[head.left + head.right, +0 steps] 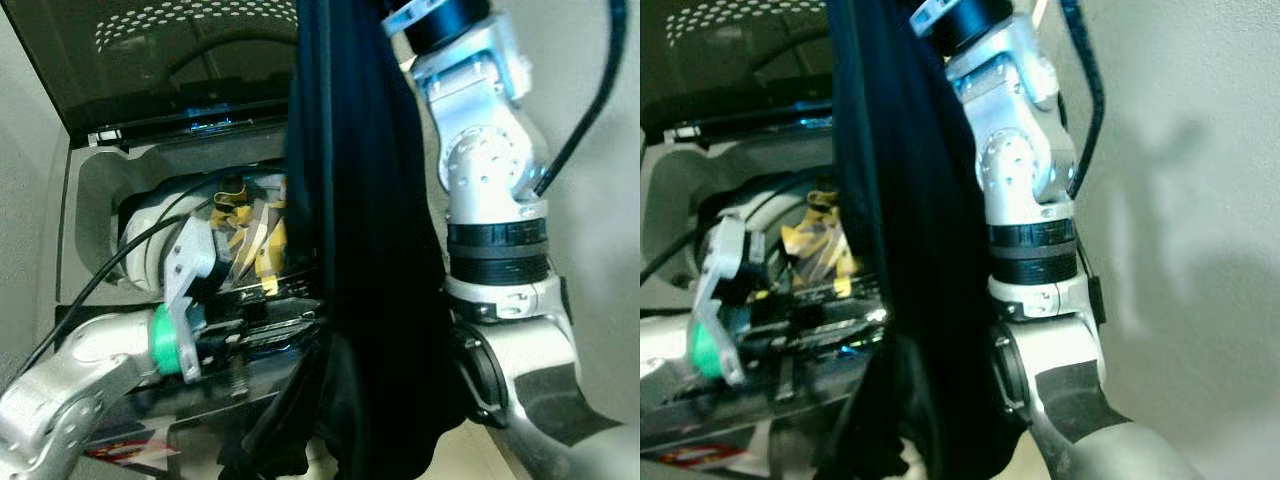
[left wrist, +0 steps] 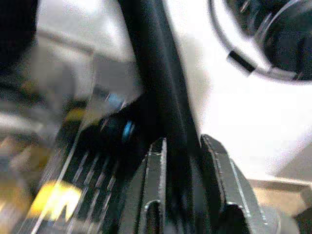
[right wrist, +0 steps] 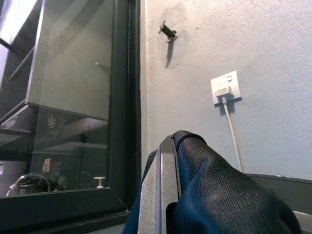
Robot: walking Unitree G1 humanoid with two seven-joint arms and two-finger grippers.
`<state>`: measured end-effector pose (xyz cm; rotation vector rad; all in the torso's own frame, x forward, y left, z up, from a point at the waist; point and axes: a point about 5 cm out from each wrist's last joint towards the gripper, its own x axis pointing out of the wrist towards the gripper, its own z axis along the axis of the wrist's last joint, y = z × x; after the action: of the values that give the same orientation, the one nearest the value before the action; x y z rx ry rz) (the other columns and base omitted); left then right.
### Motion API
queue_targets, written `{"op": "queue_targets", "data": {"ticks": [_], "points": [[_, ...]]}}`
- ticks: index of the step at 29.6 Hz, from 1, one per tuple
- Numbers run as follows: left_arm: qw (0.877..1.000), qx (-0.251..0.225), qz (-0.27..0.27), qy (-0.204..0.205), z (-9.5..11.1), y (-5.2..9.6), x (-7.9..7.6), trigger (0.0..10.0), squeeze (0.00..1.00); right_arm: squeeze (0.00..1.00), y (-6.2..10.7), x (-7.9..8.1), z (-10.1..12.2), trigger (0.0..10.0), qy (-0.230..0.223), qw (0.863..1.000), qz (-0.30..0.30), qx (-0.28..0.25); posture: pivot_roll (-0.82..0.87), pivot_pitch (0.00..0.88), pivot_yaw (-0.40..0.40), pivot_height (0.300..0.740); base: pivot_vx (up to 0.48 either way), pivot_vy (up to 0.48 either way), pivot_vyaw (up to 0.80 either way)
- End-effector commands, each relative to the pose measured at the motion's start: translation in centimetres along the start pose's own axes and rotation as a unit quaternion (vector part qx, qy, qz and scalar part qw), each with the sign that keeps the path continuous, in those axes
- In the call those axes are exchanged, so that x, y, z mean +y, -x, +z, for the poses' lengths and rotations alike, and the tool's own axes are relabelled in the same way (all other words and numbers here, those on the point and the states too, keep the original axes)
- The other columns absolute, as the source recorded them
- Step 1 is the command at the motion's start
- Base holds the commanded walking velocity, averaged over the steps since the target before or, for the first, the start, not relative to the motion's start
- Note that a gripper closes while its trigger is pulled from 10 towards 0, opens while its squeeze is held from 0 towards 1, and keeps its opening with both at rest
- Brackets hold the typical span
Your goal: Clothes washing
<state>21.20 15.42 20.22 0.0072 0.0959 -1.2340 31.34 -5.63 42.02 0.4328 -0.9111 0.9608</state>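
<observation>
The right claw (image 3: pixel 168 195), raised high on its silver arm, is clenched on a dark navy, fine-knit garment (image 1: pixel 365 250); in the right wrist view the cloth bulges over one black finger (image 3: pixel 158 190) in front of a grey wall (image 3: pixel 195 58), a white wall socket with a white cord (image 3: pixel 225 87) and the dark-framed glass window. From that grasp the garment hangs down as a long dark column through the middle of the head views, in front of the open top-loading washing machine with a pale grey body (image 1: pixel 95 200), its lower folds reaching below the machine's front edge. The left claw (image 2: pixel 183 195), on the silver arm with a green ring at the wrist (image 1: pixel 165 340), reaches in low at the machine's front rim beside the hanging cloth; in the left wrist view its two black fingers close around a narrow dark strip of the garment against the pale wall beyond the machine. Inside the drum lies yellow-and-white patterned laundry (image 1: pixel 255 235). The machine's smoked, dotted lid (image 1: pixel 150 50) stands up behind.
</observation>
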Motion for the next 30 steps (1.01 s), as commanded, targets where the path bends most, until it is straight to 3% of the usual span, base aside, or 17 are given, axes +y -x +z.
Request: {"op": "queue_targets", "data": {"ticks": [1, 5, 8, 11, 12, 14, 18, 20, 27, 28, 30], "points": [[1.0, 0.017, 0.004, 0.003, -0.3, 1.1, -0.3, 10.0, 1.0, 0.0, -0.1, -0.2, 0.3, 10.0, 0.005, 1.0, -0.002, -0.009, -0.04, 0.0, 0.038, 0.74, 0.0, 0.0, 0.0], [0.999, 0.042, 0.004, 0.022, -0.9, 2.4, -1.5, 10.0, 1.0, 0.0, 0.5, -0.8, -0.3, 10.0, 0.004, 1.0, -0.015, 0.003, -0.02, 0.0, 0.032, 0.74, 0.0, 0.0, 0.0], [0.999, 0.041, 0.005, 0.023, -0.9, 2.3, -1.5, 10.0, 1.0, 0.0, 0.6, -0.9, -0.4, 10.0, 0.001, 1.0, -0.017, 0.004, -0.02, 0.0, 0.03, 0.74, 0.0, 0.0, 0.0], [0.999, 0.033, 0.004, 0.017, -1.0, 1.2, -0.9, 10.0, 0.98, 0.0, 0.3, -0.5, -0.4, 10.0, -0.005, 1.0, -0.009, -0.001, -0.03, 0.0, 0.031, 0.74, 0.0, 0.0, 0.0], [1.0, 0.028, 0.001, 0.012, -1.0, 0.4, -0.4, 10.0, 0.0, 0.0, 0.1, -0.2, -0.2, 10.0, -0.009, 1.0, -0.002, -0.006, -0.03, 0.0, 0.032, 0.74, 0.0, 0.0, 0.0], [1.0, 0.023, -0.003, 0.008, -1.2, -1.2, 0.5, 10.0, 0.0, 0.0, -0.2, 0.3, 0.2, 10.0, -0.016, 1.0, 0.008, -0.014, -0.04, 0.0, 0.03, 0.74, 0.0, 0.0, 0.0], [1.0, 0.024, -0.01, -0.001, -1.4, -2.3, 1.2, 10.0, 0.0, 0.0, -0.4, 0.6, 0.5, 10.0, -0.022, 0.999, 0.017, -0.02, -0.05, 0.0, 0.033, 0.74, 0.0, 0.0, 0.0], [0.999, 0.022, -0.022, -0.008, -1.4, -3.5, 1.7, 10.0, 0.0, 0.0, -0.6, 0.9, 0.9, 10.0, -0.025, 0.999, 0.025, -0.027, -0.06, 0.0, 0.038, 0.74, 0.0, 0.0, 0.0], [0.998, 0.022, -0.056, -0.018, -1.3, -5.6, 1.7, 9.8, 0.0, 0.0, -0.8, 1.3, 1.4, 10.0, -0.031, 0.998, 0.033, -0.038, -0.07, 0.0, 0.042, 0.74, 0.0, 0.0, 0.0], [0.997, 0.022, -0.065, -0.021, -1.2, -6.0, 1.6, 6.4, 0.0, 0.0, -0.9, 1.4, 1.4, 10.0, -0.033, 0.998, 0.034, -0.039, -0.07, 0.0, 0.043, 0.74, 0.0, 0.0, 0.0], [0.997, 0.022, -0.065, -0.021, -1.2, -6.0, 1.6, 6.4, 0.0, 0.0, -0.9, 1.4, 1.4, 10.0, -0.033, 0.998, 0.034, -0.039, -0.07, 0.0, 0.043, 0.74, 0.0, 0.0, 0.0]]}}
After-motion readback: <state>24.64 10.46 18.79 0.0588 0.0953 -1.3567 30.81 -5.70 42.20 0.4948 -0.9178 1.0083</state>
